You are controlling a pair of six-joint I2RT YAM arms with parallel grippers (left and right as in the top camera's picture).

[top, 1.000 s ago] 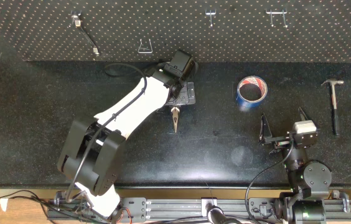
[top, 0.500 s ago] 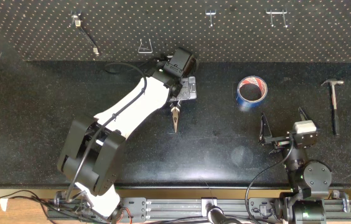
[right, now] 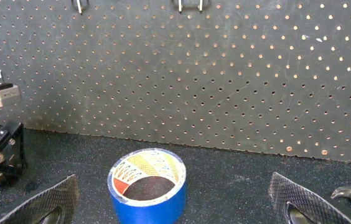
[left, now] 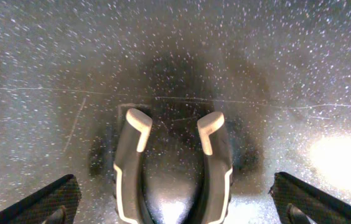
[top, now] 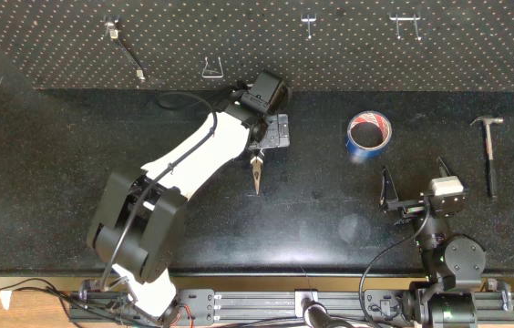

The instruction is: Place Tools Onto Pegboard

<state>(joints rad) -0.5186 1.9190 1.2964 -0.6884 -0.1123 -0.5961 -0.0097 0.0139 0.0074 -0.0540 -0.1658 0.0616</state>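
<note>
blue tape roll (right: 149,185) (upright), pegboard (right: 225,81) behind

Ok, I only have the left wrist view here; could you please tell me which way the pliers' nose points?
Observer: The pliers lie with their nose pointing away from the pegboard.
Operator: Thank you. Is there a hook close by?
Observer: Yes, a triangular wire hook sits on the board, a little to the left of the handles.
Operator: And what else is waiting?
Observer: A blue tape roll and a hammer, both off to the right.
</note>
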